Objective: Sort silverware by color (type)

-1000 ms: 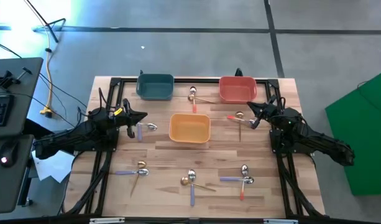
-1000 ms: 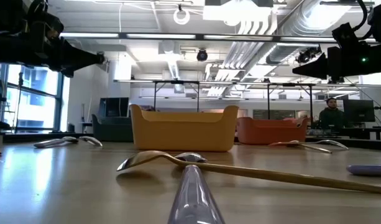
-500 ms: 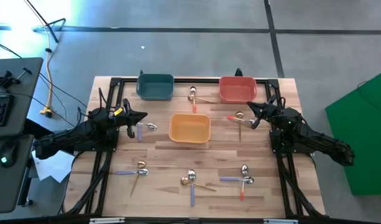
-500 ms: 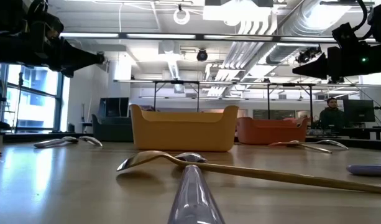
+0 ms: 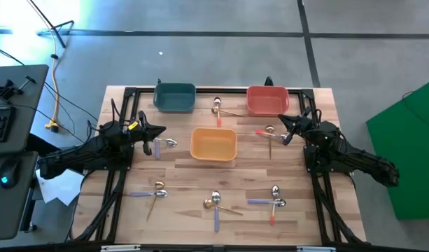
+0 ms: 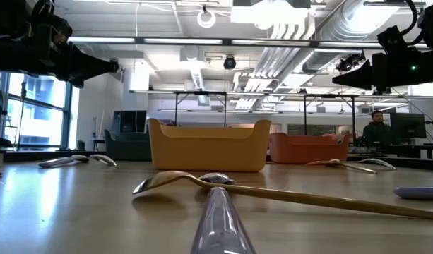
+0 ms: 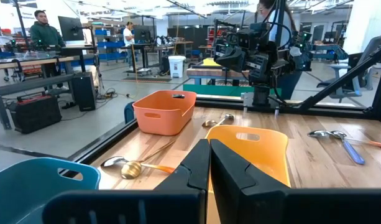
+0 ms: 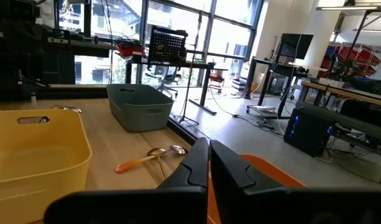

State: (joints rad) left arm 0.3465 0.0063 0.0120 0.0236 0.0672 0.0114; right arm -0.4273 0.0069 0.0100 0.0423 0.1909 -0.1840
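Note:
Spoons lie flat on the table in scattered pairs. A lavender-handled one lies just nearside of my left gripper. An orange-handled and a gold one lie beside my right gripper. Another pair sits between the teal and red bins, also seen in the right wrist view. More spoons lie along the near edge. Both grippers hover above the table, shut on nothing; the left points toward the table's right, the right toward its left.
Three square bins stand on the wood table: teal at the far left, red at the far right, yellow-orange in the middle between the grippers. Black frame rails run along the table's edges. People show in the room beyond.

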